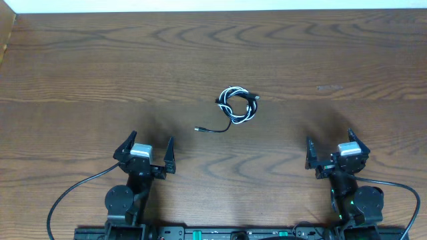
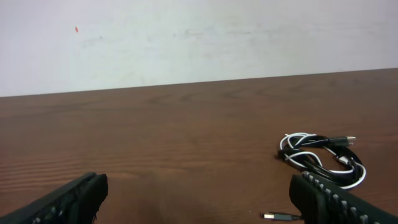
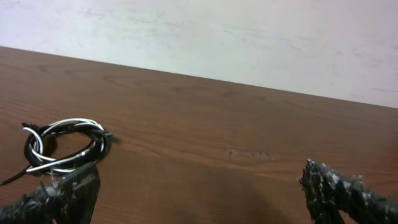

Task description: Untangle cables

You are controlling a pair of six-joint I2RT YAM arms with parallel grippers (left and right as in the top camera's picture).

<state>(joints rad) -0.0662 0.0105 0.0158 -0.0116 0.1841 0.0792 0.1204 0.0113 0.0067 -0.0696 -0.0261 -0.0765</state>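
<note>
A small coil of black and white cables [image 1: 237,105] twisted together lies on the wooden table near the middle. One black end with a plug [image 1: 200,129] trails out to the front left. The coil shows at the right in the left wrist view [image 2: 320,160], with the plug [image 2: 277,216] near the right finger. It shows at the left in the right wrist view [image 3: 62,146]. My left gripper [image 1: 147,150] is open and empty near the front left, well short of the coil. My right gripper [image 1: 330,150] is open and empty at the front right.
The brown wooden table [image 1: 100,67] stretches to a pale wall at the back. Both arm bases and their black leads sit at the front edge.
</note>
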